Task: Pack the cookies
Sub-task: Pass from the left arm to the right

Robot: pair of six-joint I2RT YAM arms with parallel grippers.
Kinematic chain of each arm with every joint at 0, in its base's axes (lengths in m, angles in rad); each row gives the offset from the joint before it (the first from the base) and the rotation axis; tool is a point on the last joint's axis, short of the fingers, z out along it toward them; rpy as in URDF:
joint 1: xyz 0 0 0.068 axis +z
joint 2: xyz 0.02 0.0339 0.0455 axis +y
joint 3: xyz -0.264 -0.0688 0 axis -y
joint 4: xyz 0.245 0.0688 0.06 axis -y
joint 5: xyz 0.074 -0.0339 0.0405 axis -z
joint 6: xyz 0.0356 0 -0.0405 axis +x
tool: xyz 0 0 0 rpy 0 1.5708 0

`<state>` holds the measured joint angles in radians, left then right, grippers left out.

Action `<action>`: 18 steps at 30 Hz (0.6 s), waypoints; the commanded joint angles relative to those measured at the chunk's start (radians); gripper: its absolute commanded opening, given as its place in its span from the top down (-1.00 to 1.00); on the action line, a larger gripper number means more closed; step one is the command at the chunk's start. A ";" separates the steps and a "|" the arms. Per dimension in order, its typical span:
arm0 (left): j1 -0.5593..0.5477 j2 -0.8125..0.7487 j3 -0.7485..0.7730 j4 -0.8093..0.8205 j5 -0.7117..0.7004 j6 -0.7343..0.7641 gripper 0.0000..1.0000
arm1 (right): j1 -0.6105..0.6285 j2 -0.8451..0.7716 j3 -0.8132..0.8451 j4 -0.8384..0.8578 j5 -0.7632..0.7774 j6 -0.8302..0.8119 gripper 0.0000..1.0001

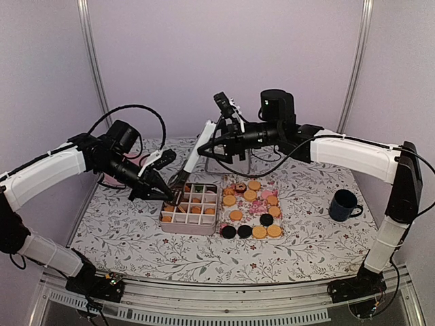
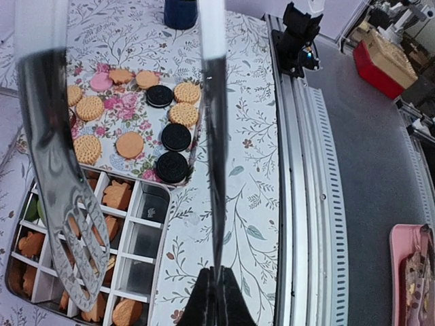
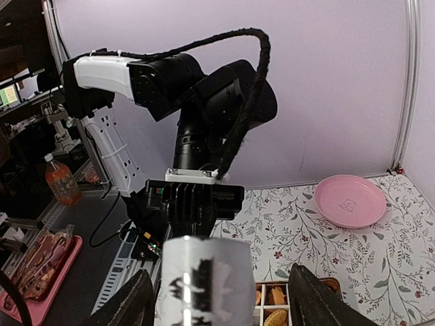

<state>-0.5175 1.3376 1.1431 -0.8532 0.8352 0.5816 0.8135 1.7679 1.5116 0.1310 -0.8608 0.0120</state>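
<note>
Round cookies (image 1: 251,204), golden, black and pink, lie on a floral tray (image 1: 280,216); the left wrist view shows these cookies (image 2: 129,145) too. More biscuits sit in a divided white box (image 1: 189,216) left of the tray. A pair of long metal tongs (image 1: 192,153) with a white handle slants over the box. My left gripper (image 2: 217,275) is shut on one thin blade (image 2: 216,136) of the tongs; the slotted blade (image 2: 61,197) hangs over the box (image 2: 146,234). My right gripper (image 3: 221,284) stands open around the tongs' handle (image 3: 207,282), with gaps on both sides.
A blue mug (image 1: 344,204) stands right of the tray. A pink plate (image 3: 350,200) lies at the back left, partly behind my left arm. A metal container (image 1: 228,164) sits behind the box. The table's near rail (image 2: 306,170) runs along the front edge.
</note>
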 commanded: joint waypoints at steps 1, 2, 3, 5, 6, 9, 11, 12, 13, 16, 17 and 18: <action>-0.015 0.023 0.023 -0.015 -0.005 0.034 1.00 | 0.011 0.029 0.069 -0.137 -0.025 -0.083 -0.30; -0.015 0.028 0.025 -0.021 -0.005 0.037 1.00 | 0.012 0.031 0.074 -0.144 -0.020 -0.087 -0.26; -0.015 0.032 0.029 -0.026 -0.005 0.041 1.00 | 0.013 0.031 0.076 -0.149 -0.016 -0.090 -0.23; -0.015 0.034 0.034 -0.031 -0.005 0.042 1.00 | 0.019 0.040 0.084 -0.173 -0.003 -0.099 -0.17; -0.016 0.035 0.037 -0.033 -0.005 0.043 1.00 | 0.025 0.045 0.093 -0.192 0.005 -0.109 -0.14; -0.016 0.035 0.043 -0.032 -0.015 0.047 1.00 | 0.039 0.064 0.108 -0.236 0.028 -0.134 -0.08; -0.015 0.032 0.046 -0.033 -0.020 0.047 1.00 | 0.041 0.070 0.108 -0.248 0.040 -0.138 -0.01; -0.015 0.033 0.047 -0.033 -0.021 0.047 1.00 | 0.042 0.073 0.104 -0.250 0.045 -0.137 0.02; -0.016 0.033 0.049 -0.033 -0.025 0.047 1.00 | 0.043 0.075 0.100 -0.251 0.049 -0.135 0.05; -0.015 0.033 0.053 -0.033 -0.031 0.050 1.00 | 0.048 0.080 0.093 -0.249 0.063 -0.127 0.12; -0.015 0.034 0.055 -0.033 -0.033 0.050 1.00 | 0.050 0.080 0.092 -0.248 0.070 -0.125 0.16; -0.016 0.035 0.056 -0.033 -0.034 0.050 1.00 | 0.051 0.080 0.091 -0.244 0.077 -0.121 0.20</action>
<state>-0.5209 1.3746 1.1587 -0.9035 0.7898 0.6144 0.8501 1.8282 1.5959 -0.0891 -0.8169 -0.1085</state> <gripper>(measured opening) 0.006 0.430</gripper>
